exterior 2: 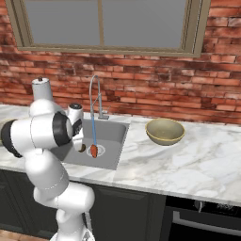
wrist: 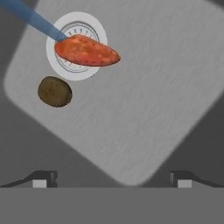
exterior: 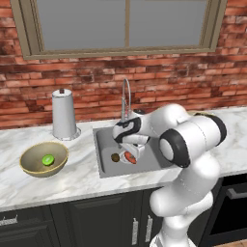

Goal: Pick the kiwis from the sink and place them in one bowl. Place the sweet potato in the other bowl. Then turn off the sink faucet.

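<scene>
My gripper [wrist: 113,179] hangs open above the sink [exterior: 108,140], with nothing between its fingers. On the sink floor the orange-red sweet potato [wrist: 86,51] lies across the round drain [wrist: 65,72], under the blue water stream. The dark brown kiwi [wrist: 54,91] rests just beside it, apart from the fingers. The bright green kiwi [exterior: 48,159] sits inside the olive-gold bowl [exterior: 29,166] on the counter left of the sink. A second, empty bowl [exterior 2: 164,131] stands right of the sink. The chrome faucet [exterior 2: 96,94] arches over the basin and water runs from it.
A white paper-towel holder [exterior: 64,115] stands at the back left of the counter by the brick wall. My own arm covers the sink's right side in the left base view. Dark cabinets run below the marble counter [exterior 2: 197,160].
</scene>
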{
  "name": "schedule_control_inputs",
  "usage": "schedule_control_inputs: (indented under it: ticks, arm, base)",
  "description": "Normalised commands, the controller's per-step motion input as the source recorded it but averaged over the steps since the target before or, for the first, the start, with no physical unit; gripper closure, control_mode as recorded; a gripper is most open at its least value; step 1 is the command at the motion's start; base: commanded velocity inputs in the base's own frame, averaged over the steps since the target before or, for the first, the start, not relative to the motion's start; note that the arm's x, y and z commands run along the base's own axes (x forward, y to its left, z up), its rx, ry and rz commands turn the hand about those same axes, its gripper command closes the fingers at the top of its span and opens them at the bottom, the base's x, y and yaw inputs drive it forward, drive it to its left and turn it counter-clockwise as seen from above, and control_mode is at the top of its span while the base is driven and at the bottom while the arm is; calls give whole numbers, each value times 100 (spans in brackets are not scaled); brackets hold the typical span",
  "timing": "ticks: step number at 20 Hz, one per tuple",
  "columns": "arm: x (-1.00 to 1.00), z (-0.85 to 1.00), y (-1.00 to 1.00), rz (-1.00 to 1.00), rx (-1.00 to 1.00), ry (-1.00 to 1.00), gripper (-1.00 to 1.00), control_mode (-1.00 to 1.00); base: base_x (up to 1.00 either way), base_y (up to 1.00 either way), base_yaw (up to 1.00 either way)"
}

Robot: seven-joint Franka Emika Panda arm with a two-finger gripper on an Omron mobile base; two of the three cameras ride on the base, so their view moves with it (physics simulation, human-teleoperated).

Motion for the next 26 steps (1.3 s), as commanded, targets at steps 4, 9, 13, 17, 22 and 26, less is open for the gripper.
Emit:
schedule_control_inputs:
  ticks: [4,9,13,17,22,26]
  arm:
    - [24,-22,0,0,0,3,-100,-100]
    - [25,-23,0,0,-3,1,-100,-100]
    - [26,-24,0,0,-8,2,-100,-100]
    - [26,-18,4,0,-6,1,-100,-100]
    - [26,-13,2,0,-1,1,-100,-100]
    - [21,-12,0,0,0,1,-100,-100]
  base:
    - [0,0,0]
    - [0,0,0]
    - [0,0,0]
    - [0,0,0]
    - [0,0,0]
    - [0,0,0]
